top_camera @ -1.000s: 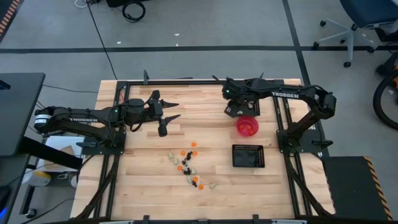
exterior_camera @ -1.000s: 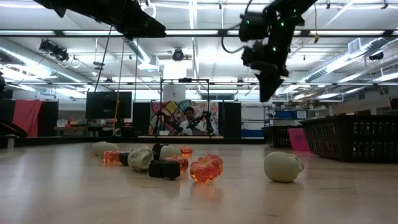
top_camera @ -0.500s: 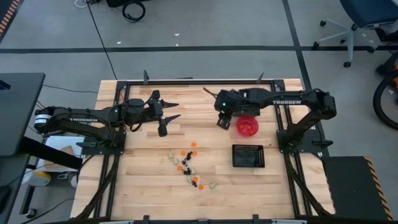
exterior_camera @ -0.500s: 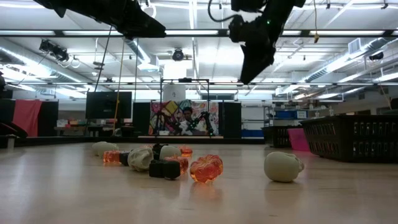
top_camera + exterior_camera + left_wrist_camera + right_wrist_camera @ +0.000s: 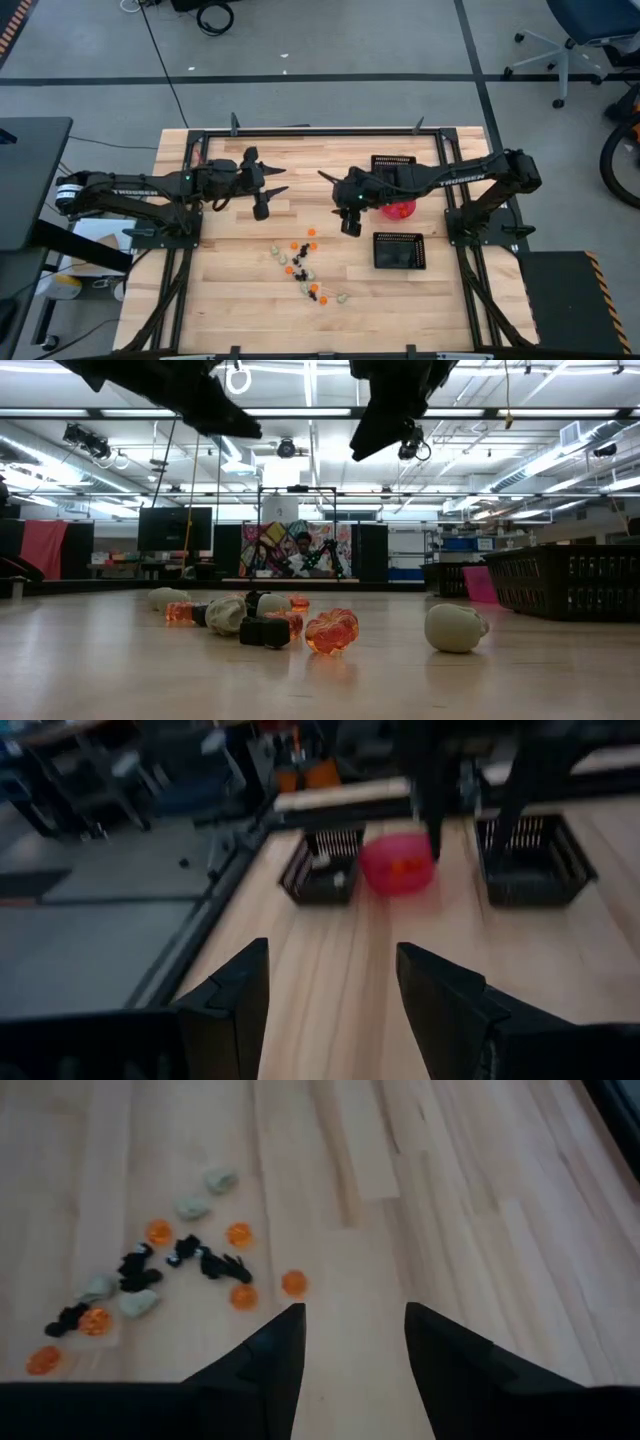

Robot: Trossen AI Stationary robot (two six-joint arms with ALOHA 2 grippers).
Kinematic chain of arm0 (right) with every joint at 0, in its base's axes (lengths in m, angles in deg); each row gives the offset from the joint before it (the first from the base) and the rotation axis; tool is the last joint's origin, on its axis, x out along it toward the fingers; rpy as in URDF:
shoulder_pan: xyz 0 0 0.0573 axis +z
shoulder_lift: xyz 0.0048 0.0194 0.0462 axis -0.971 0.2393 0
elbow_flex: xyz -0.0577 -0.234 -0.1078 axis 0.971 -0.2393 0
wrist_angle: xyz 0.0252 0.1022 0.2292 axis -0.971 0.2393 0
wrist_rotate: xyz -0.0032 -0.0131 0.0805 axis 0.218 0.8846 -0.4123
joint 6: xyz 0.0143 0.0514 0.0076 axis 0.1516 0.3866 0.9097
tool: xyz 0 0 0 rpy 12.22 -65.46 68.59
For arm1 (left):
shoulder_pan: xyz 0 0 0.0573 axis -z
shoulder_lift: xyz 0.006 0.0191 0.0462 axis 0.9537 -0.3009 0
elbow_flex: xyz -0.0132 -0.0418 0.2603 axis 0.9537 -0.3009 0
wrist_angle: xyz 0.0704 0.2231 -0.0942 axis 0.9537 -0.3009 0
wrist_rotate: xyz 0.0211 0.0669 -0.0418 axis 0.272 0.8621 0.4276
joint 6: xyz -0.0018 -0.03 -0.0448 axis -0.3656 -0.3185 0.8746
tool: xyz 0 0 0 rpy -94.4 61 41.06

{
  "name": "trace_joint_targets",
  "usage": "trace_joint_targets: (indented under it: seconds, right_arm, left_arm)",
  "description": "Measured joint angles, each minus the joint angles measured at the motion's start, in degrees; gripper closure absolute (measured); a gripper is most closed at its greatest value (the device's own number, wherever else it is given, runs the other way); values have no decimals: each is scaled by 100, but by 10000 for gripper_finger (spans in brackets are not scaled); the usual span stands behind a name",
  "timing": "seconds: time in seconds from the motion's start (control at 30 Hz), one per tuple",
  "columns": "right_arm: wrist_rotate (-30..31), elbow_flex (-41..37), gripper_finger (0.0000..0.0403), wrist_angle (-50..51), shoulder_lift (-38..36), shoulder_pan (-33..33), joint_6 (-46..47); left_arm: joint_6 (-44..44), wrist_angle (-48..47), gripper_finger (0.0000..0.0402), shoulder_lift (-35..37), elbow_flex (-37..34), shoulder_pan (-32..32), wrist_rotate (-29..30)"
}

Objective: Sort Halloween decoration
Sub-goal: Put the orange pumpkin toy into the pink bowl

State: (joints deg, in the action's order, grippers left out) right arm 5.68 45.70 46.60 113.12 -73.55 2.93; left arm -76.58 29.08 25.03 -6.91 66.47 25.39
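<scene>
The Halloween decoration (image 5: 305,265) is a loose scatter of tiny orange, black and pale cream trinkets lying on the wooden table near its middle front. They also show in the right wrist view (image 5: 150,1280) and the low view (image 5: 270,622). My right gripper (image 5: 340,200) hangs open above the table, just far and right of the scatter, slanting down toward it (image 5: 350,1342). My left gripper (image 5: 280,178) waits open at the left, raised, with nothing between its fingers (image 5: 330,990).
A round pink-red bowl (image 5: 402,208) sits right of the table's middle, partly under my right arm. One black mesh tray (image 5: 398,250) stands near it and another (image 5: 392,163) beyond it. Bare wood lies left of and in front of the scatter.
My right gripper has swung from above the far mesh tray toward the table's left and near edges, ending close to the trinket scatter and turning as it went. It has stayed open. The far mesh tray, hidden under the arm before, now shows.
</scene>
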Motion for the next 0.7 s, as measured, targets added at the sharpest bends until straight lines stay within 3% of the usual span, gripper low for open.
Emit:
trace_joint_targets:
  seconds: [0.27, 0.5, 0.7]
  right_arm:
    - [1, -255, 227, -580, 0, 359, -393]
    - [-21, -916, 227, -2012, -2, 707, -739]
    - [-434, -1113, 227, -2759, 206, 855, -712]
  left_arm:
    - [20, -41, 209, -299, 0, -29, -3]
    - [-92, -72, 209, -316, -2, -247, -4]
    - [-105, -74, 209, -316, -2, -437, -2]
